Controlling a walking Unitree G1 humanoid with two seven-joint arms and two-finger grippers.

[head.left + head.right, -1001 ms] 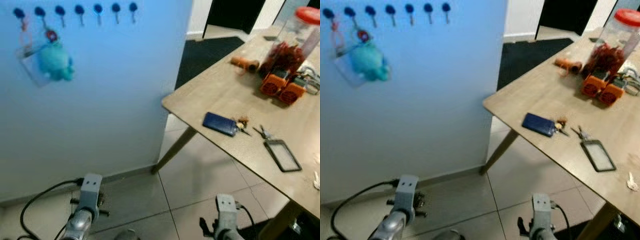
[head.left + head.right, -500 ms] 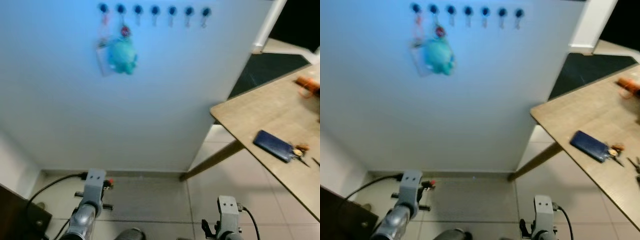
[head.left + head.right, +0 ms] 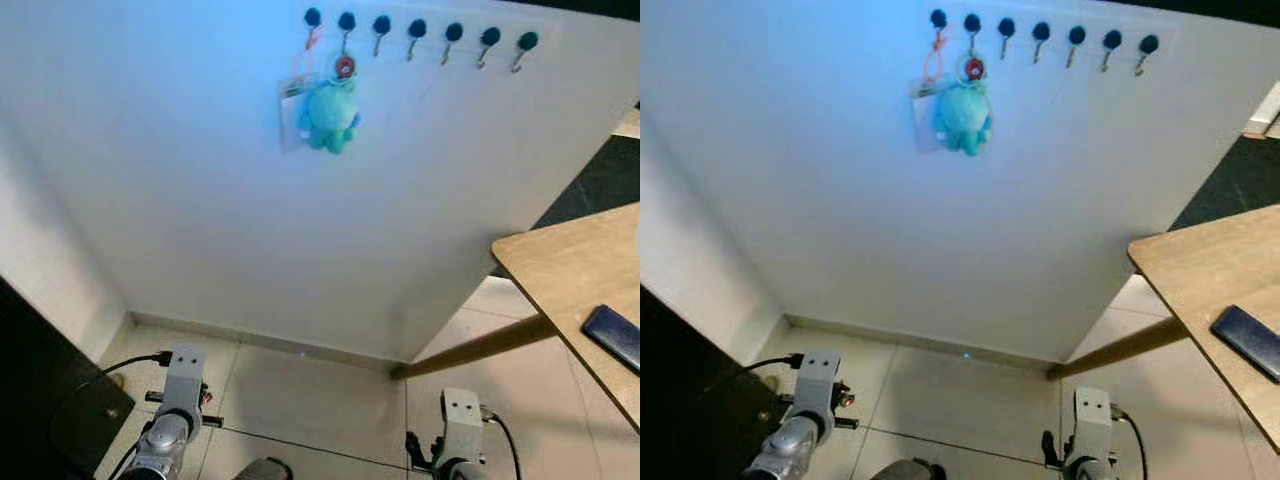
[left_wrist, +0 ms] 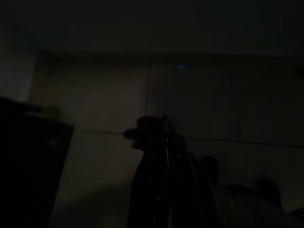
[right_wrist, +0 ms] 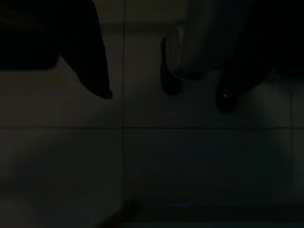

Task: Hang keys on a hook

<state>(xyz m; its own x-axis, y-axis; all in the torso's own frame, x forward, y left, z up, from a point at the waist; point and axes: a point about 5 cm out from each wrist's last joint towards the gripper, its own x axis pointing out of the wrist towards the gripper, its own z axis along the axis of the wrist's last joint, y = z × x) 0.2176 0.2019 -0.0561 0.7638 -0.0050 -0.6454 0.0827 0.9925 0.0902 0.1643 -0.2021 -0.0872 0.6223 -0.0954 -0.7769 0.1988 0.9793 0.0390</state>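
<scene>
Hooks on the wall, arms hanging low

While both arms hang idle above the tiled floor, seven dark-knobbed hooks line the white wall; a teal plush keyring and card hang there. Right gripper fingers stand wide apart; left gripper fingers look closed on the keys. Eye views add the table bearing a blue phone.

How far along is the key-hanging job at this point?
Done: nothing clear; the hook row carries a card on a red lanyard and a teal plush, with five hooks bare. In hand: a small bunch of keys in the left gripper; the left gripper and right gripper hang low over the floor tiles, the right one open and holding nothing. Left: hanging the keys.
</scene>
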